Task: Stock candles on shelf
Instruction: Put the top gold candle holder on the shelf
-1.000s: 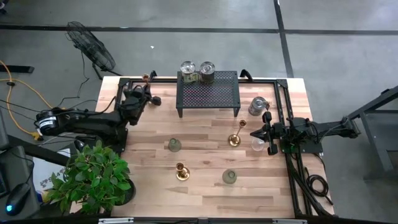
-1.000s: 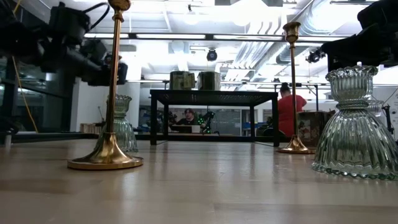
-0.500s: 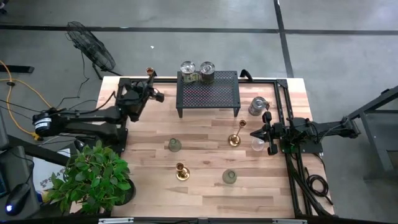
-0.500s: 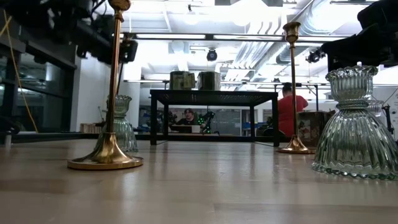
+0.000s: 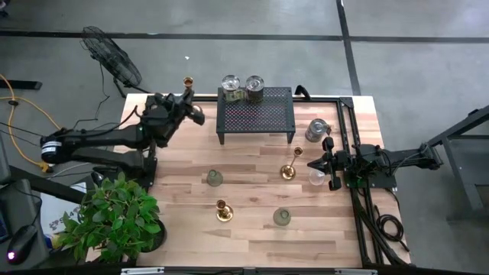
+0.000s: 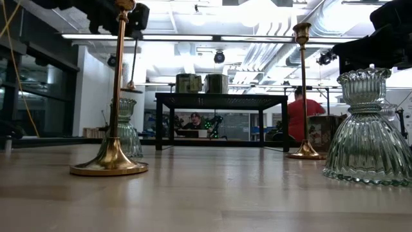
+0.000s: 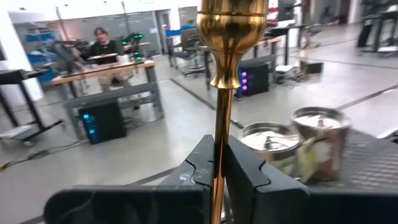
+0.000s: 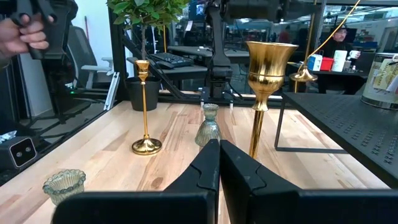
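The black mesh shelf stands at the table's far middle, with two round jar candles on its far edge. My left gripper is just left of the shelf and high above the table, shut on a tall brass candlestick. Two more brass candlesticks stand on their round bases on the wood. Ribbed glass candles rest nearby. My right gripper waits shut at the right, just right of one candlestick. My left gripper pinches the candlestick's thin stem, a little below the cup, between its two fingers. The fingers reach in level and lie across the stem. The candlestick stands upright in the hold, and its round base hangs clear of the table.
A jar sits right of the shelf. A leafy potted plant fills the near left corner. Black frame rails run along the table's edges. People work at desks in the room beyond, and a person's hand shows at the right wrist view's corner.
My left gripper has risen and gone toward the table's far edge, nearer the shelf, still shut on the brass candlestick. The candlestick has gone up with it, upright, its base now well above the table.
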`<state>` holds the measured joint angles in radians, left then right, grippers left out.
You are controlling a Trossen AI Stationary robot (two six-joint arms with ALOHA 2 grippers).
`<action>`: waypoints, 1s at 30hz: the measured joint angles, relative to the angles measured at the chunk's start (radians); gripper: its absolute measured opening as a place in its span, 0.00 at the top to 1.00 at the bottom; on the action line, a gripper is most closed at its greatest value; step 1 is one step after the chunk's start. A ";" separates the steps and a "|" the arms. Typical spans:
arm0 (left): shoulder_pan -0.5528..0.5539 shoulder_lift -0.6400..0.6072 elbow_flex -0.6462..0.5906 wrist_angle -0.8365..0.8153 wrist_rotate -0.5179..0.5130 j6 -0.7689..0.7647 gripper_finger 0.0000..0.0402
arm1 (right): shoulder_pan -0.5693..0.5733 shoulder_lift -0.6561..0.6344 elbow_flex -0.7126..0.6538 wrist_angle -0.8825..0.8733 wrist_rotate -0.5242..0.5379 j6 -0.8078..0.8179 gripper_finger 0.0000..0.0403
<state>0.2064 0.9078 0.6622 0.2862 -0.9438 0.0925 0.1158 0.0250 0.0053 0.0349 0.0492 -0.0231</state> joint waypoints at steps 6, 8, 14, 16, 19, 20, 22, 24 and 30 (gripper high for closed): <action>-0.038 0.040 0.006 0.002 0.076 -0.079 0.97 | 0.000 0.000 0.000 0.000 0.000 0.000 0.99; -0.038 0.060 0.007 0.015 0.102 -0.098 0.97 | 0.000 0.000 0.000 0.000 0.000 0.000 0.99; -0.037 0.113 0.016 0.129 0.124 -0.059 0.97 | 0.000 0.000 0.000 0.000 0.000 0.000 0.99; -0.037 0.125 0.032 0.124 0.114 -0.027 0.97 | 0.000 0.000 0.000 0.000 0.000 0.000 0.99; -0.037 0.137 0.058 0.125 0.099 -0.010 0.97 | 0.000 0.000 0.000 0.000 0.000 0.000 0.99; -0.036 0.147 0.069 0.128 0.111 -0.011 0.97 | 0.000 0.000 0.000 0.000 0.000 0.000 0.99; -0.032 0.170 0.086 0.128 0.152 -0.010 0.97 | 0.000 0.000 0.000 0.000 0.000 0.000 0.99; -0.016 0.197 0.109 0.129 0.206 -0.011 0.97 | 0.000 0.000 0.000 0.000 0.000 0.000 0.99; 0.036 0.289 0.190 0.130 0.310 -0.017 0.97 | 0.000 0.000 0.000 0.000 0.000 0.000 0.99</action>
<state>0.2422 1.1971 0.8518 0.4160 -0.6334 0.0753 0.1155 0.0250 0.0054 0.0349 0.0492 -0.0229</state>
